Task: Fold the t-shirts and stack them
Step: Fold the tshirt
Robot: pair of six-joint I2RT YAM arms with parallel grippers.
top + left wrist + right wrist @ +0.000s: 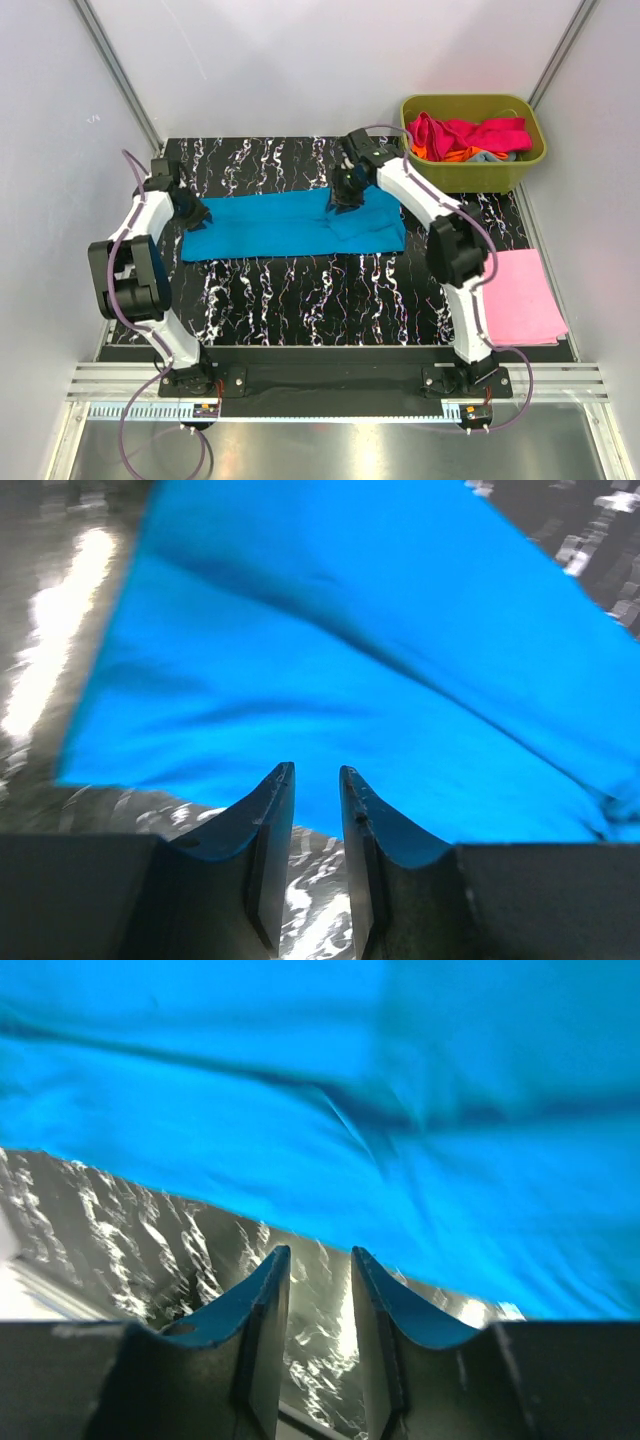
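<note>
Cyan cloth is what the next move hangs on: the cyan t-shirt (280, 228) lies flat on the tabletop (300, 290) as a long band, its long axis running from my left to my right. My left fingers (192, 212) sit at its left short end, tips just over the hem, with the whole length stretching away from them toward the right. My right fingers (345, 195) hover over the cloth, in from the far long edge, right of the middle, and the cloth spreads from them toward the near side. Both pairs stand parted by only a narrow gap. I see bare tabletop between them and no cloth pinched, so I judge both empty. For a fold along the length, my left arm is the one at an end. My right would have to shift along the cloth to reach the right end. The pink t-shirt (522, 298) lies folded well apart at the near right, and the rest are heaped in the olive tub (470, 175) at the far right.
</note>
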